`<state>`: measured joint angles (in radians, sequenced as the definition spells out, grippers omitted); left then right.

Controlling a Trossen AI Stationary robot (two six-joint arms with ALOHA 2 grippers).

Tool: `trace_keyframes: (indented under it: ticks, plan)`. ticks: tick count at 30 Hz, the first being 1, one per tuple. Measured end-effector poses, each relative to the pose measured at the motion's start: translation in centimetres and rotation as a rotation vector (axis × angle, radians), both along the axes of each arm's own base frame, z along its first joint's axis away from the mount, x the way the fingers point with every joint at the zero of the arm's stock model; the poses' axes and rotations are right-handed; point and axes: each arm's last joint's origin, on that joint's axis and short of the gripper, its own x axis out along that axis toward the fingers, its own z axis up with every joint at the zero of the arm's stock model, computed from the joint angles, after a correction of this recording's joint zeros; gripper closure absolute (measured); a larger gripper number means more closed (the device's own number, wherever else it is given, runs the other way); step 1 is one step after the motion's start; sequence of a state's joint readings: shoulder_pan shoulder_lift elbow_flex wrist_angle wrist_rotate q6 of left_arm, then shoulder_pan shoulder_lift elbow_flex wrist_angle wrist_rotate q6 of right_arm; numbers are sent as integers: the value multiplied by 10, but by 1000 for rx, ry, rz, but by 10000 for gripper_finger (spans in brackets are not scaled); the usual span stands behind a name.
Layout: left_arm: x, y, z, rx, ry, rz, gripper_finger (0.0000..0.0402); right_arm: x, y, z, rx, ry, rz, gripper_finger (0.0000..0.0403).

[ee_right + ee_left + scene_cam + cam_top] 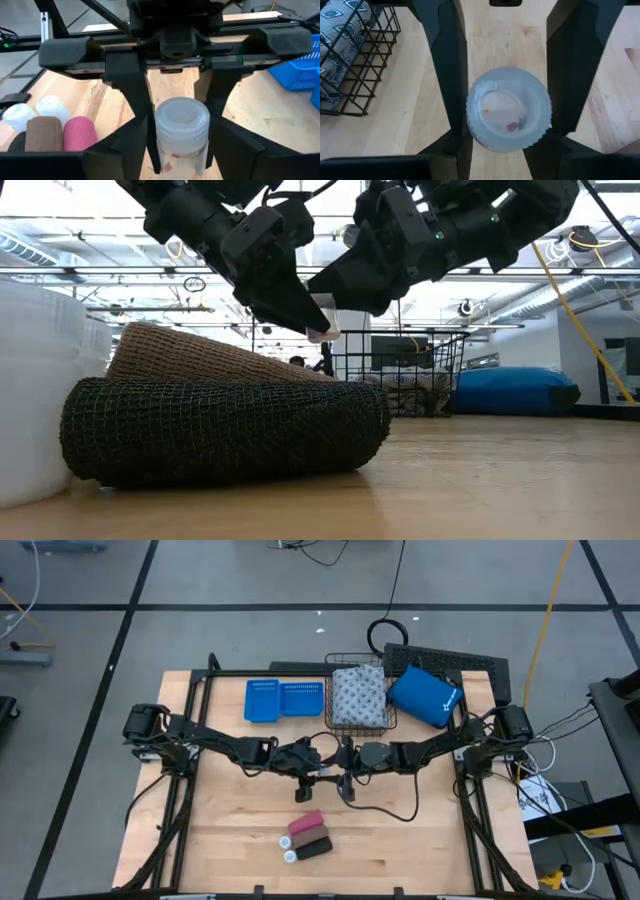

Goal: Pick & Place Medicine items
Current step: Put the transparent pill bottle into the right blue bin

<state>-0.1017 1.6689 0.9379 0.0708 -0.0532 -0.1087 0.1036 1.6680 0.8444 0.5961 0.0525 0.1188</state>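
holding a small white bottle [509,110] between the fingers of the left tool [300,778], lifted above the middle of the desk [400,840]. right tool [345,778] just beside, half-wide around the same bottle. may drop during handover if released too early, then rolling toward the pink block [305,826].

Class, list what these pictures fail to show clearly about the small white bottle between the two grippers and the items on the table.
- Left wrist view: the white bottle has reddish contents that are too small to name.
- High view: that bottle is hidden beneath the left gripper and right gripper, where they meet.
- Low view: only a sliver of it shows past the left gripper. The near bottle is blurred and cut off by the left edge.
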Motion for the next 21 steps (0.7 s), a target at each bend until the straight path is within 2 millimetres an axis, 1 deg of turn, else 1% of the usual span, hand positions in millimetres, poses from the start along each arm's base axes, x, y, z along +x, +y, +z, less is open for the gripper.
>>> trace_keyframes:
  ticks: [8,12,14,17,21]
  plan:
    - [0,0,0,-6,1,-1,256,0,0,1,-8,-4,4,275]
    - [0,0,0,-7,1,0,253,0,0,0,-14,-1,5,279]
    - [0,0,0,-16,-1,8,242,-1,0,3,-18,-5,6,279]
    - [1,0,3,-29,-20,20,213,-5,-2,12,-33,-17,-2,279]
    - [2,0,9,-29,-70,23,170,-15,-8,34,-63,-52,-57,279]
